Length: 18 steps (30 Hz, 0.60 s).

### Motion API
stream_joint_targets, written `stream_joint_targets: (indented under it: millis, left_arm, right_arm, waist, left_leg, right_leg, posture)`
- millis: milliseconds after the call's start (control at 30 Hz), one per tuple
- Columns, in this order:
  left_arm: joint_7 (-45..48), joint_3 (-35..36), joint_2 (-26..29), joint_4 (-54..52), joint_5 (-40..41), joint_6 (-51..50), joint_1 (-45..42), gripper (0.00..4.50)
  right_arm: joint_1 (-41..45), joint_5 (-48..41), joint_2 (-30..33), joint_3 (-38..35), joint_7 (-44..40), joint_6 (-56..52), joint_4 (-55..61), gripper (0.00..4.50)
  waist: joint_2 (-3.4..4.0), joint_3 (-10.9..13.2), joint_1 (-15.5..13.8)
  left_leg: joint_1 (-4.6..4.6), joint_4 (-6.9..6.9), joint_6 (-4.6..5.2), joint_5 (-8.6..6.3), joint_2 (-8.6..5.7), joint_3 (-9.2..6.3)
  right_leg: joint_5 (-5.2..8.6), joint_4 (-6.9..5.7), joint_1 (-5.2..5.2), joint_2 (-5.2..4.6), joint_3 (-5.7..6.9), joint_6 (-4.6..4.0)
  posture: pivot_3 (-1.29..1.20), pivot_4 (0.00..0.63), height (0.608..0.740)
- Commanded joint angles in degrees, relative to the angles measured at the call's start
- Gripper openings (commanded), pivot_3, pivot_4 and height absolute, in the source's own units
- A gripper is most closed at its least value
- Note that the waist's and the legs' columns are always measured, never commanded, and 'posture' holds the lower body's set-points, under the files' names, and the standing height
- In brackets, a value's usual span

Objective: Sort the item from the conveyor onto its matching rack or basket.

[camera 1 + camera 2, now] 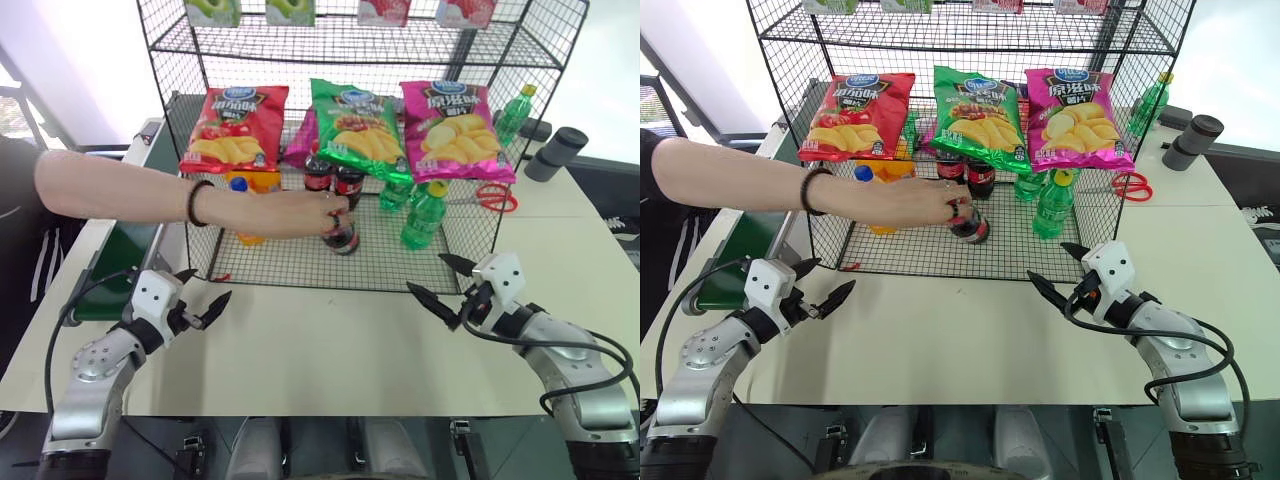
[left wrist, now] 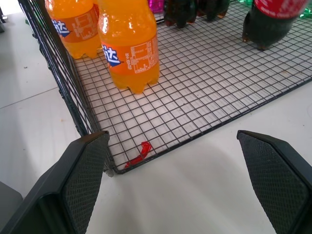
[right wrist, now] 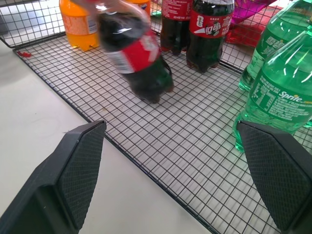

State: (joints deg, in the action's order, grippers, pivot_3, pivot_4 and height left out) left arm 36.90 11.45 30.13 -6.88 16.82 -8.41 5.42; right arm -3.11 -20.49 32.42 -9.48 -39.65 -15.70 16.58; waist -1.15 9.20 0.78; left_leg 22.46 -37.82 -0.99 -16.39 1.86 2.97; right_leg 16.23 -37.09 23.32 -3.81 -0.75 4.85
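Note:
A person's hand [image 1: 300,212] reaches in from the left and holds the item, a small cola bottle [image 1: 341,236] with a red label, tilted on the mesh floor of the black wire rack [image 1: 280,262]. The bottle also shows blurred in the right wrist view [image 3: 136,53]. The conveyor [image 1: 122,255], green-topped, runs along the table's left side under the person's forearm. My left gripper [image 1: 206,287] hovers open over the white table in front of the rack's left corner. My right gripper [image 1: 430,275] hovers open before the rack's right front. Both are empty.
Inside the rack stand orange drink bottles [image 2: 129,44], two upright cola bottles [image 3: 209,29] and green Sprite bottles [image 3: 278,92]; chip bags [image 1: 235,130] hang above them. Red scissors [image 1: 490,197] and a dark cylinder [image 1: 555,153] lie at the right. A red scrap [image 2: 139,153] sits at the rack's corner.

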Motion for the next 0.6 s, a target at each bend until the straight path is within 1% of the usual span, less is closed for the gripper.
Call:
stream_joint_targets:
  millis: [33, 433, 600]
  left_arm:
    - [-0.7, 1.4, 0.4, -1.0, 0.4, 0.2, -1.0, 4.5]
    - [-0.8, 1.3, -0.2, -1.2, 0.6, -0.1, -1.1, 4.5]
    - [-1.3, 3.0, -0.2, -2.3, 1.8, -0.2, -1.3, 4.5]
  right_arm:
    - [-0.1, -0.2, -0.3, -0.7, 0.4, 1.3, 1.7, 4.45]
    - [0.4, -0.2, -0.1, -0.9, 1.1, 1.1, 2.0, 4.45]
    - [1.6, 0.2, -0.4, -0.2, 1.1, 1.8, 0.7, 4.45]
  waist:
    - [0.0, 0.0, 0.0]
    - [0.0, 0.0, 0.0]
    - [0.0, 0.0, 0.0]
  left_leg:
    - [0.0, 0.0, 0.0, 0.0, 0.0, 0.0]
    - [0.0, 0.01, 0.0, 0.0, 0.0, 0.0]
    - [0.0, 0.02, 0.0, 0.0, 0.0, 0.0]
  right_leg:
    - [0.0, 0.0, 0.0, 0.0, 0.0, 0.0]
    - [0.0, 0.0, 0.01, 0.0, 0.0, -0.01]
    - [0.0, 0.0, 0.02, 0.0, 0.0, -0.01]
  posture:
    - [0.0, 0.15, 0.74]
    - [0.0, 0.15, 0.74]
    - [0.0, 0.15, 0.74]
